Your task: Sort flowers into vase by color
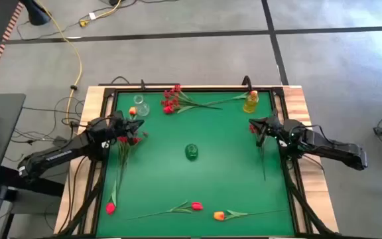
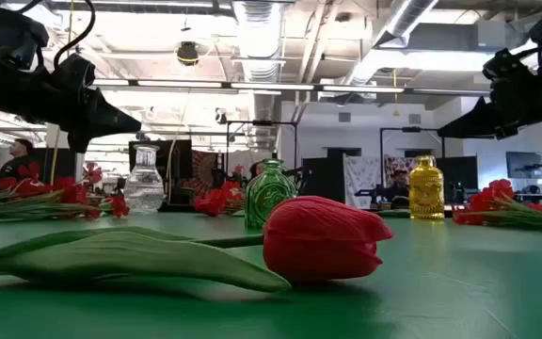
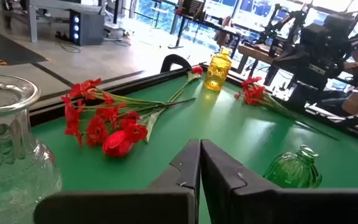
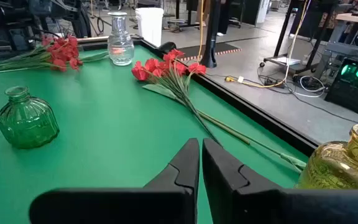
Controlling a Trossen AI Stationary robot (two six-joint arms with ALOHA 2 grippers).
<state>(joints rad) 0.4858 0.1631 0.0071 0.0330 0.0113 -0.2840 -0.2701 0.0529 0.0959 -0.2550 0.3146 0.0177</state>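
Observation:
My left gripper [image 1: 130, 128] hovers shut above a spray of red blossoms [image 1: 128, 139] lying on the green table's left side. My right gripper [image 1: 256, 126] hovers shut above another red spray [image 1: 253, 129] on the right side, whose stem [image 1: 264, 166] runs toward the near edge. In the low view both grippers [image 2: 125, 121] [image 2: 450, 127] hang well above the mat. A bunch of red flowers [image 1: 172, 101] lies at the far edge. Three tulips lie near the front edge: a red one [image 1: 110, 208], a red-pink one [image 1: 196, 207] and an orange one [image 1: 219, 215].
A green glass vase [image 1: 191, 151] stands mid-table, a clear glass vase [image 1: 138, 106] at the far left and a yellow glass vase [image 1: 251, 101] at the far right. A raised dark frame [image 1: 178, 88] borders the mat. Open mat lies between the green vase and the front tulips.

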